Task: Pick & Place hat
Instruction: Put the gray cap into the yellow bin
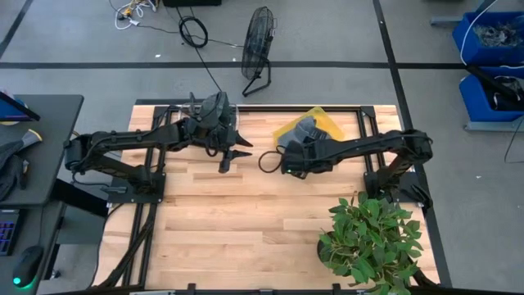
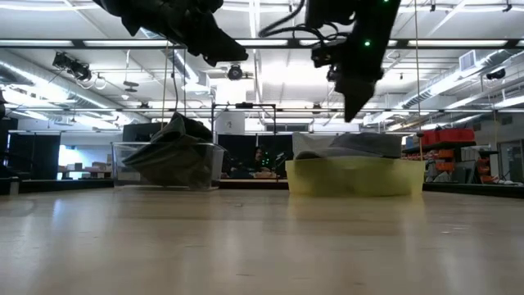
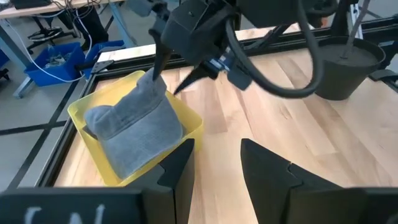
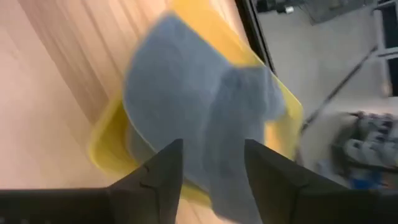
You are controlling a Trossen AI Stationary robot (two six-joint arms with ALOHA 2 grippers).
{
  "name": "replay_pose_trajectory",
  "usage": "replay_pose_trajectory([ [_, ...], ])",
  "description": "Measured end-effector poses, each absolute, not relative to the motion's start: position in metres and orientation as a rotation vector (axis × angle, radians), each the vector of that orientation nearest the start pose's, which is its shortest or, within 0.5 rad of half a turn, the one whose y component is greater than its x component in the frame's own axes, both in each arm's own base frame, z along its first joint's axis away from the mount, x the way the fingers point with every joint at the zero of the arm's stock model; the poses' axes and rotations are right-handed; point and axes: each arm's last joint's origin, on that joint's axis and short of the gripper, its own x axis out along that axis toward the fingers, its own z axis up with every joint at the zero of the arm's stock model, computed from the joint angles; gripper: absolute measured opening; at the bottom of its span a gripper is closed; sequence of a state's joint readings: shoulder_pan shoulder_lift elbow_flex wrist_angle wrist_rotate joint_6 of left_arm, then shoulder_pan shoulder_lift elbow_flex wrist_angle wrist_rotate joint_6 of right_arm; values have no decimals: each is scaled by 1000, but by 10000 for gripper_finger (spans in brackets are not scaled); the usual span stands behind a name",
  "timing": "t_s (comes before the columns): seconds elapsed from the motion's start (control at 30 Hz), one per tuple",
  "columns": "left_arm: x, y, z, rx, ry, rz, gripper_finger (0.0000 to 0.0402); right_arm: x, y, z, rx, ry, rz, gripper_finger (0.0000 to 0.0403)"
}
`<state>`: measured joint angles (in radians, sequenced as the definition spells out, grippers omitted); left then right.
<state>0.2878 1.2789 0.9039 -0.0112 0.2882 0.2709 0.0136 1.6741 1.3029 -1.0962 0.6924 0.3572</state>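
High view: the right gripper (image 1: 301, 146) was held just over the yellow bin (image 1: 321, 115).

Left wrist view: the grey hat (image 3: 134, 124) lay in that bin, just below spread, empty fingers.

Right wrist view: the hat was not yet gripped, closing on it due next.

The left gripper (image 1: 228, 161), part open and empty, waited well apart.

No writing was legible.

Hat (image 3: 134, 127) lies in bin (image 3: 186, 121), right hand (image 3: 163, 73) above.
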Motion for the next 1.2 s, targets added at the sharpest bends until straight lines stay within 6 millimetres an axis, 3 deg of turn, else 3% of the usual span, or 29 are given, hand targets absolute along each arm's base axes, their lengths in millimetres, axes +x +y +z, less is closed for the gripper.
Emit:
replay_pose_trajectory([
  [0.1,268,72,293,99,347,-28,133,300,-12,255,-241,1319,-800,172],
  [0.23,251,68,312,75,288,-10,133,278,-11,293,-279,1283,-865,167],
  [0.4,209,55,341,103,231,-7,133,230,-9,337,-182,1063,-896,159],
  [0.53,175,45,351,123,238,11,133,191,-5,344,-94,874,-841,150],
  [0.67,153,39,345,128,206,17,133,162,-3,327,-14,686,-779,139],
  [0.77,146,37,334,135,182,32,133,158,-4,303,20,540,-732,132],
  [1.0,146,39,327,142,101,94,133,182,-12,236,172,291,-661,94],
  [1.13,146,38,328,140,90,96,133,189,-20,201,214,318,-691,23],
  [1.2,146,38,328,122,90,96,133,192,-24,190,232,341,-734,8],
])
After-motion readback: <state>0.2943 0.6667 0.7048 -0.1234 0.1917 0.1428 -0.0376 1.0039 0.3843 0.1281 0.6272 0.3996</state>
